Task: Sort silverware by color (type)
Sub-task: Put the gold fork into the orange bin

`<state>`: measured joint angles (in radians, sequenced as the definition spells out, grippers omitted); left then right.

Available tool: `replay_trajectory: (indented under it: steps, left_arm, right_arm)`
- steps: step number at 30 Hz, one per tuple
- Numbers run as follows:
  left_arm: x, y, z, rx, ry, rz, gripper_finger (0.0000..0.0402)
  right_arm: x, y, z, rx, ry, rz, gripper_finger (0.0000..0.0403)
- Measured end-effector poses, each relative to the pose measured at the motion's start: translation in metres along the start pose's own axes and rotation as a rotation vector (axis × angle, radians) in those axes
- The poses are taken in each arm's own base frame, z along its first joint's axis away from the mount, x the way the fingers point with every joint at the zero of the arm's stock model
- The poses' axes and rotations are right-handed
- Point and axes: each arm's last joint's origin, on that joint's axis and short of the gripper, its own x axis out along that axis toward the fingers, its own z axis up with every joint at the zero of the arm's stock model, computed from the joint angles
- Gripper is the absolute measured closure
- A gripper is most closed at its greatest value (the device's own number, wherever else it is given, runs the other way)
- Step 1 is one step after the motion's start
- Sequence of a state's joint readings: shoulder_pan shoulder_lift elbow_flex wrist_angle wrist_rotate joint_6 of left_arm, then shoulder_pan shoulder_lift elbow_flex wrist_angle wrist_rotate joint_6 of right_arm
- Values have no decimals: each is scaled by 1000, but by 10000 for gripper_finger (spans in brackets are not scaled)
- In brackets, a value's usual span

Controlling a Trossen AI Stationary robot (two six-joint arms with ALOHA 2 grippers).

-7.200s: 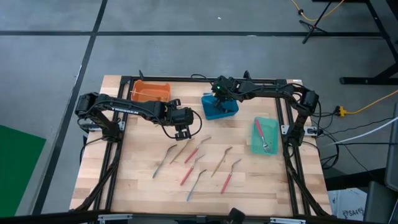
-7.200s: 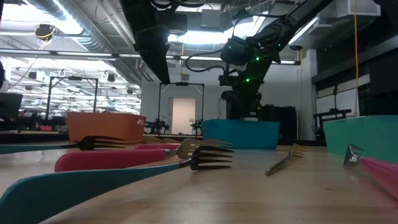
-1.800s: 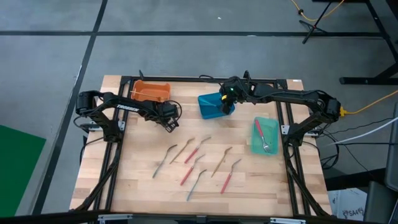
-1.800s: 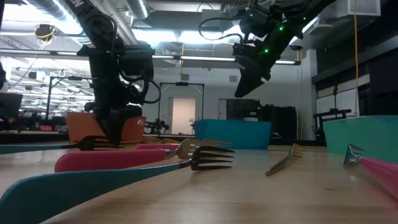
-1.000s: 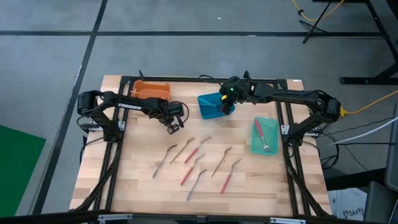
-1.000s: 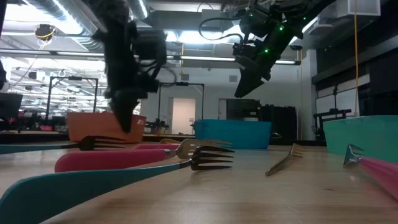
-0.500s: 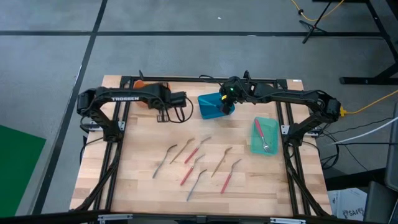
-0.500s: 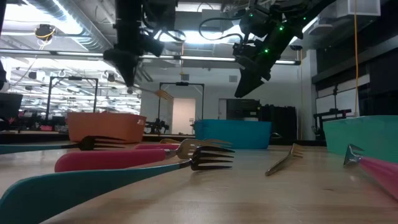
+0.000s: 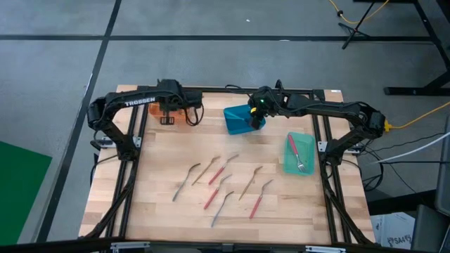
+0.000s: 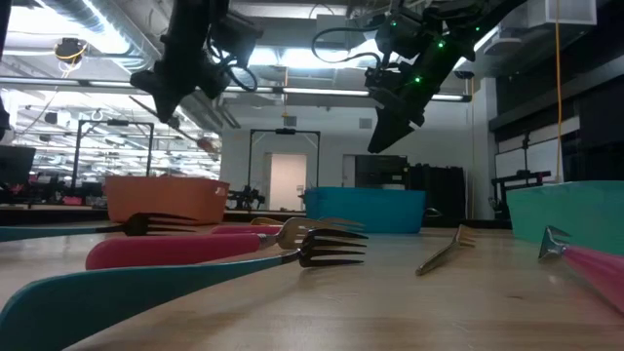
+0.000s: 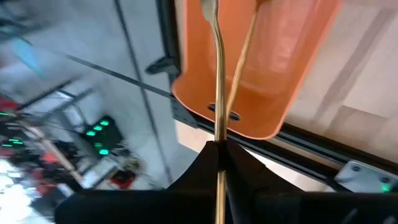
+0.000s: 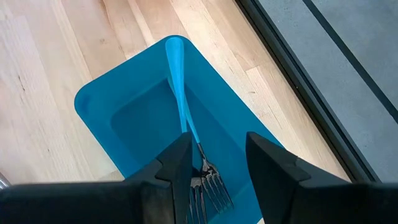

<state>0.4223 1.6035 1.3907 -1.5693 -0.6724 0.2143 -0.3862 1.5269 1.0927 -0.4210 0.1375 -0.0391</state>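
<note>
Landmark: blue rectangular plastic bin (image 9: 245, 119), at the rear centre of the pale wooden slatted worktop (image 9: 162, 183).

Left gripper (image 9: 166, 117): raised over the orange rectangular plastic bin (image 9: 181, 109), which sits well to the left of the blue bin along the rear edge. In the left wrist view its fingers (image 11: 245, 168) are pinched tight on the thin gold-tan handle of a utensil (image 11: 217, 81), which runs out over the orange bin's interior. The utensil's far end is cut off, so type cannot be told. In the low view this gripper (image 10: 156, 97) hangs well above the orange bin's rim.

Right gripper (image 9: 254, 121): poised directly above the blue bin. Right wrist view shows its two fingers (image 12: 171, 168) spread apart with nothing between them. Inside the blue bin lie a blue-handled fork (image 12: 186, 124) and further dark fork tines beside it.

Green rectangular plastic bin (image 9: 299, 153): to the right of the blue bin and nearer the front, holding a red-handled fork with a silver-grey head (image 9: 301, 166).

Loose silverware on the worktop, in front of the blue bin, all lying flat at a slant:
- gold-tan pieces (image 9: 205, 169), (image 9: 249, 181)
- red-handled pieces (image 9: 220, 171), (image 9: 213, 194), (image 9: 257, 199)
- silver-grey pieces (image 9: 184, 182), (image 9: 221, 208)

Low view: a red-handled fork (image 10: 195, 249) and a teal-handled fork (image 10: 117, 297) lie closest to the camera.
</note>
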Motion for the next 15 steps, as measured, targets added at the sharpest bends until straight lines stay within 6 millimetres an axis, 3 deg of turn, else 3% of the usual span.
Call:
replay_trajectory:
  steps: [15]
  left_arm:
    - [33, 29, -7, -41, -25, -255, 395]
  right_arm:
    - [0, 0, 0, 0, 1, 0, 265]
